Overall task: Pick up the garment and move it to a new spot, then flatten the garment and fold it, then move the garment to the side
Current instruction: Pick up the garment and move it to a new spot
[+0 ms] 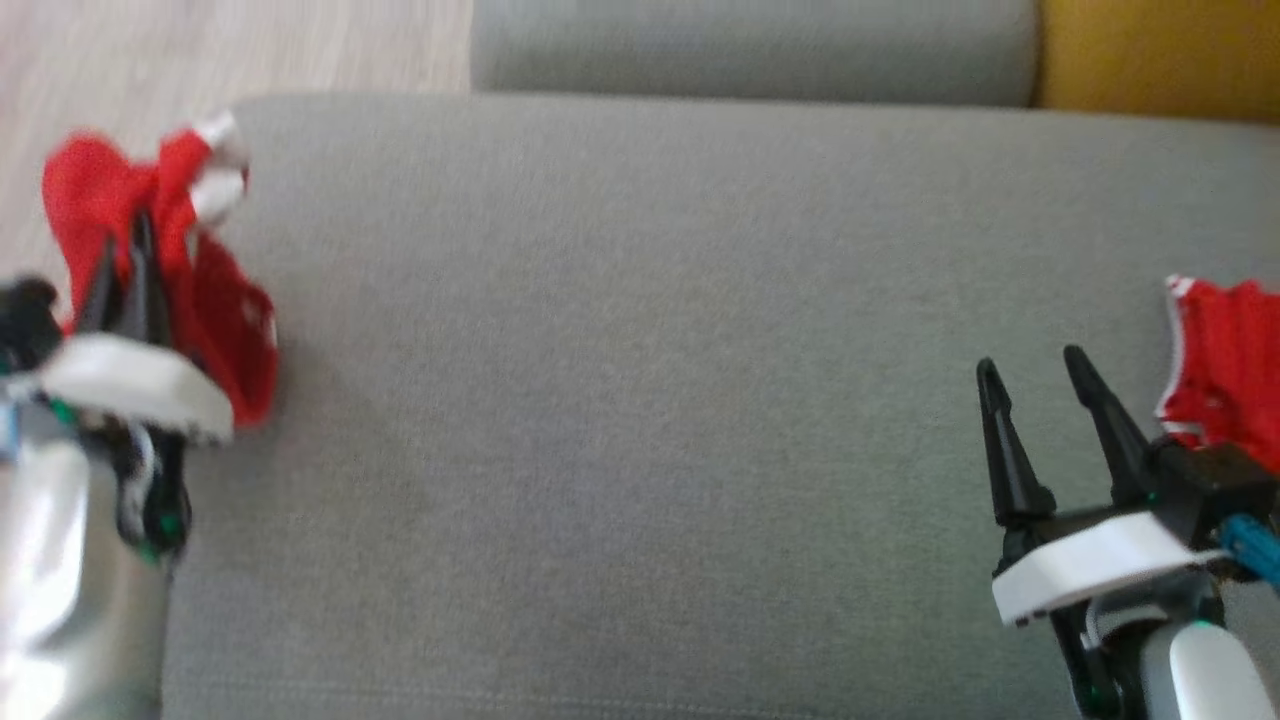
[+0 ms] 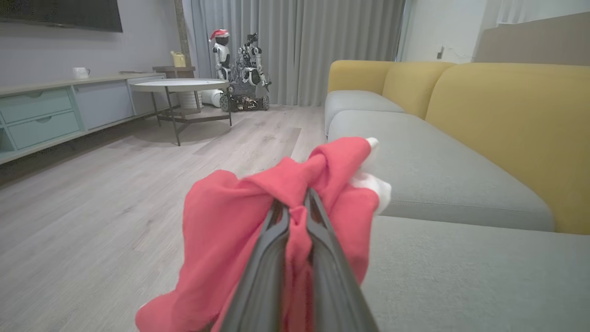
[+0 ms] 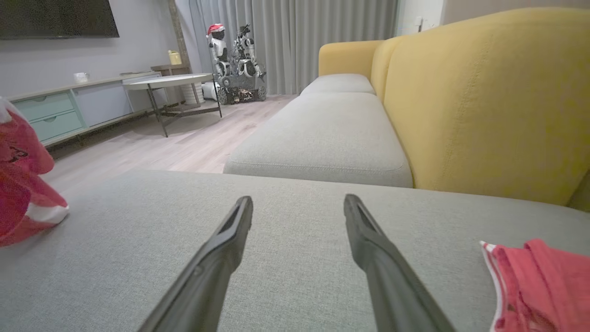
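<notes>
A red garment (image 1: 215, 320) with white trim hangs bunched over the left edge of the grey sofa seat (image 1: 640, 400). My left gripper (image 1: 125, 255) is shut on it; the left wrist view shows red cloth (image 2: 230, 221) pinched between the dark fingers (image 2: 318, 258). It also shows at the left edge of the right wrist view as a red bundle (image 3: 18, 189). My right gripper (image 1: 1035, 365) stands open above the seat at the right, nothing between its fingers (image 3: 221, 249). A second red garment (image 1: 1225, 360) with white trim lies just right of it (image 3: 539, 281).
The yellow sofa back (image 3: 484, 101) runs along the far side. Beyond the seat's left edge is wooden floor (image 2: 92, 207), with a round table (image 2: 182, 85), a low cabinet (image 2: 46, 110) and another robot (image 2: 239, 69) by the curtains.
</notes>
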`<state>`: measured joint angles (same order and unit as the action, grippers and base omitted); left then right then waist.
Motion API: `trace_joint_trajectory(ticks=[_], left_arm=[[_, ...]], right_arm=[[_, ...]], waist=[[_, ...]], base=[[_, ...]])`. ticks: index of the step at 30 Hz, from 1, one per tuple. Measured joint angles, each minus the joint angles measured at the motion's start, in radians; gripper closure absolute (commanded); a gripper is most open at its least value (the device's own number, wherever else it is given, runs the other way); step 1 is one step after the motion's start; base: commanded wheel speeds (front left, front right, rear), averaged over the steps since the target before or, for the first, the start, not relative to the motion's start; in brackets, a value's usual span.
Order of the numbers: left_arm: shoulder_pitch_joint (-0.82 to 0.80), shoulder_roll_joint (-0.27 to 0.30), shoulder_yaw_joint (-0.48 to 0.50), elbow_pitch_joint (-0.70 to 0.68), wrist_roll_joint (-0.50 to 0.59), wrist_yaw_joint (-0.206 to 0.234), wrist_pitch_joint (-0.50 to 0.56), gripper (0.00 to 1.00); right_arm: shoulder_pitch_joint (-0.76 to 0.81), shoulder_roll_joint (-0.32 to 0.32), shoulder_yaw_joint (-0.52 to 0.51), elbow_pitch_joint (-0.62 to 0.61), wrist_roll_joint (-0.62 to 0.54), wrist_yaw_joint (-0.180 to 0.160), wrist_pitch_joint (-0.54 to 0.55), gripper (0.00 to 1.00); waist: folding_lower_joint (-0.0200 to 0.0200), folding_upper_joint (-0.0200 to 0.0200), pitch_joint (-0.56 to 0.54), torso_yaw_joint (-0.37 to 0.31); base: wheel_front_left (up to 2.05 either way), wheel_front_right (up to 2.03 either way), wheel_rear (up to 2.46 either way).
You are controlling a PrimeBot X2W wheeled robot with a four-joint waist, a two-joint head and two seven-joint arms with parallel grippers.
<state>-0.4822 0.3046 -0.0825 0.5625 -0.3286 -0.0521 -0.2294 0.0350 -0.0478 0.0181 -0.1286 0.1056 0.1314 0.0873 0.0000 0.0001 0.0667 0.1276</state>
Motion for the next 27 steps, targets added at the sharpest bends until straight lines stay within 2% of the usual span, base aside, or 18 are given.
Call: trace_joint_trajectory(ticks=[4, 8, 14, 18, 27], left_arm=[[0.185, 0.000, -0.001, -0.234, 0.000, 0.055, 0.065, 1.00], [0.330, 0.003, -0.008, -0.432, 0.002, 0.090, 0.138, 1.00], [0.411, 0.004, -0.060, -0.591, 0.018, 0.106, 0.209, 1.00], [0.391, -0.018, -0.125, -0.595, 0.030, 0.099, 0.223, 1.00], [0.177, -0.114, -0.298, -0.451, 0.081, 0.016, 0.232, 1.00]], right_arm=[[0.027, 0.001, -0.007, -0.002, 0.010, 0.000, -0.004, 0.00], [0.046, 0.002, -0.018, -0.003, 0.031, 0.000, -0.004, 0.00], [0.055, 0.002, -0.012, -0.005, 0.043, 0.000, 0.002, 0.00], [0.035, 0.003, 0.002, -0.003, 0.043, 0.000, 0.002, 0.00], [-0.012, 0.003, 0.020, 0.005, 0.074, 0.000, -0.017, 0.00]], waist=[[0.0000, 0.0000, -0.045, -0.028], [0.0000, 0.0000, -0.073, -0.057], [0.0000, 0.0000, -0.071, -0.116], [0.0000, 0.0000, -0.050, -0.169], [0.0000, 0.0000, 0.034, -0.311]], base=[[0.00, 0.00, 0.00], [0.00, 0.00, 0.00], [0.00, 0.00, 0.00], [0.00, 0.00, 0.00], [0.00, 0.00, 0.00]])
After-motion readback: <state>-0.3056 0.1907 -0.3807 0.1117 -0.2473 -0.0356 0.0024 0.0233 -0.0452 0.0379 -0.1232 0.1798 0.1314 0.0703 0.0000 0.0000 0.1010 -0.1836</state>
